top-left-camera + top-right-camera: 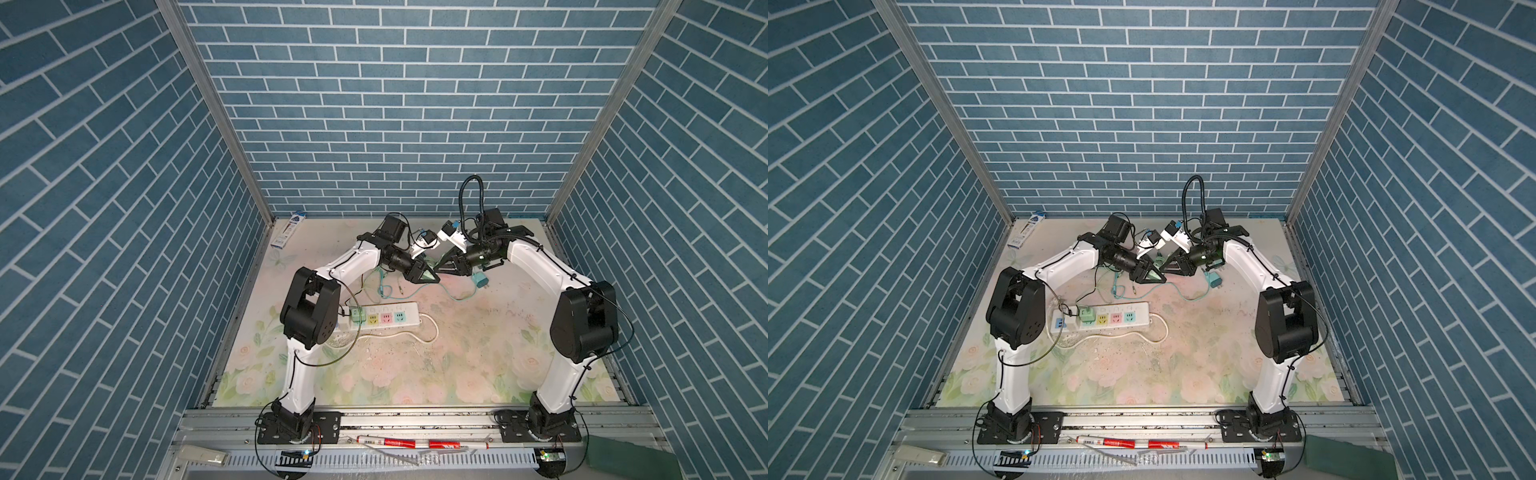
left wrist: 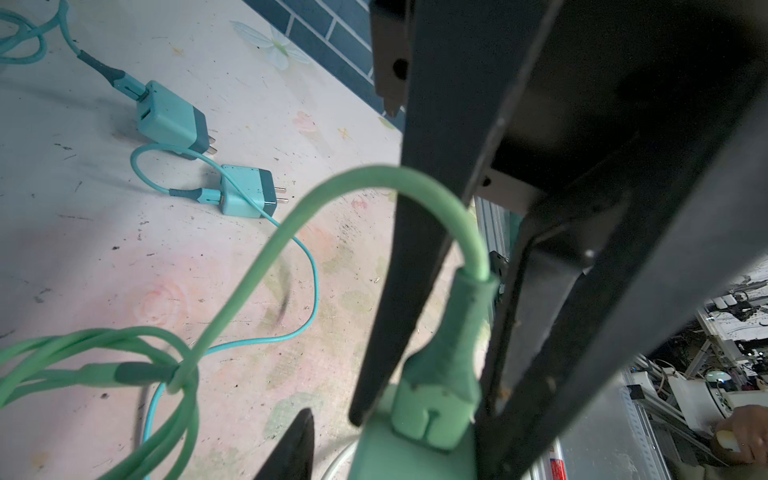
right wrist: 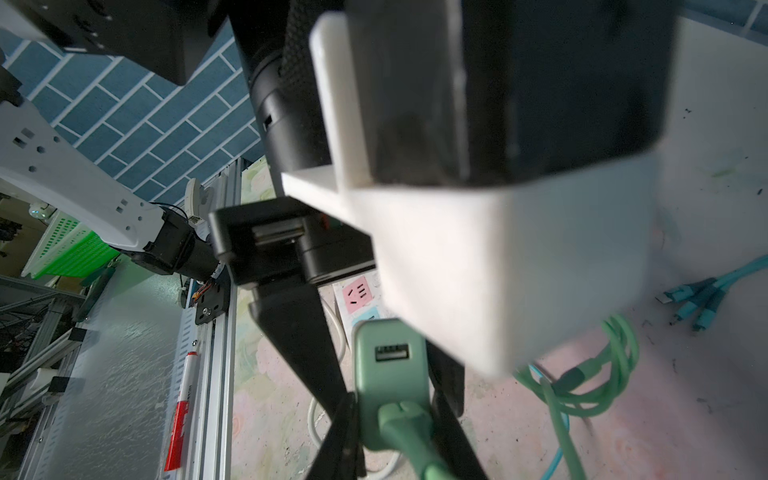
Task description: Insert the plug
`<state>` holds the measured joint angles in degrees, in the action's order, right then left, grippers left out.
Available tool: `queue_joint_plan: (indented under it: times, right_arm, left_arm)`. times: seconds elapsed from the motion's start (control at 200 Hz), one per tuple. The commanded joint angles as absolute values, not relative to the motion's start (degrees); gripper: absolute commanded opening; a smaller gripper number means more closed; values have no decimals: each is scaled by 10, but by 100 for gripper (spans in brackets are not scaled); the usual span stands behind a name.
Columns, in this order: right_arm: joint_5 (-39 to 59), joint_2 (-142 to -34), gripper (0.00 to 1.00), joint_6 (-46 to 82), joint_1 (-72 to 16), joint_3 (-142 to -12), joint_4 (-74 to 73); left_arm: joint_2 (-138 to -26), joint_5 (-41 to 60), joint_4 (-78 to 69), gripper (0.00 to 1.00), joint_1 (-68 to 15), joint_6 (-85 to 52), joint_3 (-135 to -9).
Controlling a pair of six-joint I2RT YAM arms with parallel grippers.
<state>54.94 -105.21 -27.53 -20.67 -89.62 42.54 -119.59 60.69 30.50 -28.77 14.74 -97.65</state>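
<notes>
Altogether two teal plugs (image 2: 172, 120), one green plug (image 3: 390, 374) in right jaws.

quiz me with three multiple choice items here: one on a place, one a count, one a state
1. Where is the power strip? A beside the left arm; B against the back wall; C on the front rail.
2. How many blue-green chargers lie on the table? A one; B two; C four.
3. The green cable is: A unplugged; B in the green charger; C in the power strip.
A, it lies by that arm's elbow. B, the left wrist view shows two. B, its end sits in the charger.
</notes>
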Motion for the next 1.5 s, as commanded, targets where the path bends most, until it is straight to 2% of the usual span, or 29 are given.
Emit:
queue_joint_plan:
  times: [0.0,0.14,0.62,0.935,1.21,1.495]
  right_arm:
    - [609,-1016,0,-250,-238,-877,450]
    - [599,-1010,0,-233,-236,-868,430]
    - [580,-986,0,-171,-224,-837,354]
    - [573,-987,0,-150,-220,-828,331]
    - [562,-960,0,-49,-187,-780,192]
    - [560,-958,0,-17,-182,-757,143]
  left_arm:
    - [-1202,557,242,45,-278,135,-987]
    - [-1194,554,224,51,-272,125,-971]
    - [-1178,583,189,57,-251,85,-940]
    - [-1183,591,194,54,-249,76,-947]
    - [-1177,617,177,56,-249,59,-936]
    - [-1164,648,111,57,-243,7,-917]
